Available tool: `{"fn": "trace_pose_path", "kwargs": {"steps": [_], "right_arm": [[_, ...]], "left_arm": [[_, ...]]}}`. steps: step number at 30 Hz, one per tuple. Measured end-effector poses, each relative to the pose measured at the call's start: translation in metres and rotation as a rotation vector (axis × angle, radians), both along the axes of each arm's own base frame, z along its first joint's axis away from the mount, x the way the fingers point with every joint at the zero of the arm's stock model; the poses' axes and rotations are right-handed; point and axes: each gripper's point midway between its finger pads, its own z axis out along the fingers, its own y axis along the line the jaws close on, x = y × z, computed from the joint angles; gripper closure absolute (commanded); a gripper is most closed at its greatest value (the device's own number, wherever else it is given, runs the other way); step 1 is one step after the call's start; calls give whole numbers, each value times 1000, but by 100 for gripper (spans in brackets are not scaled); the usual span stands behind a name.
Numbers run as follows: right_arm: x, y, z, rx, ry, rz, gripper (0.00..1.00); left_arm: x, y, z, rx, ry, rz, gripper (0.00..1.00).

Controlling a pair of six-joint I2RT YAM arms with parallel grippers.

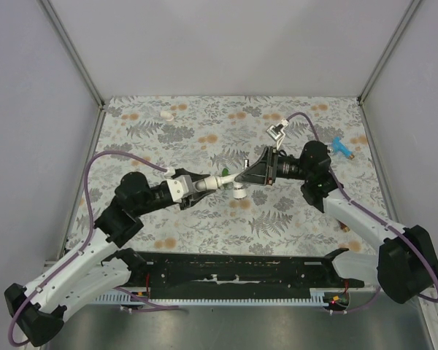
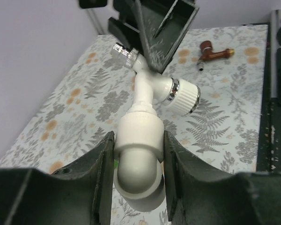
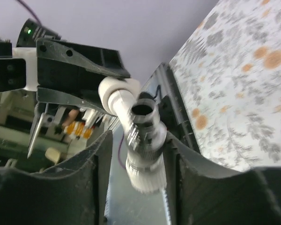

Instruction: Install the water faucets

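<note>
Plastic like this white faucet is probably light and stiff, but smooth and round, so it may slip or twist in a grip. It is held in the air above the counter, its thick end clamped by the left tool between both fingers. The right tool straddles the faucet near its chromed end, fingers close on either side; whether they press it I cannot tell. The straight body seems the better hold, not the ribbed knob, which would likely spin by itself. A reddish-brown faucet lies on the counter beyond
</note>
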Motion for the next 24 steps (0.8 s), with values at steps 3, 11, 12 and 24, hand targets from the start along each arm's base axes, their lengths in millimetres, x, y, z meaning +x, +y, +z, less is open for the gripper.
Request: {"fn": "trace_pose_path", "kwargs": {"steps": [3,11,12,24], "right_arm": [[16,-10,3,6,-6,-96,23],[16,-23,19,-6,-159,-157,2],[14,-22,18,-4,-163,-152,2],[-9,12,3,42,-114,-36,2]], "left_arm": [[6,11,6,-7,-33,68,98],[14,18,25,-73,-68,134,98],[14,18,26,-80,-66,137,98],[23,20,24,-101,-50,185,98]]}}
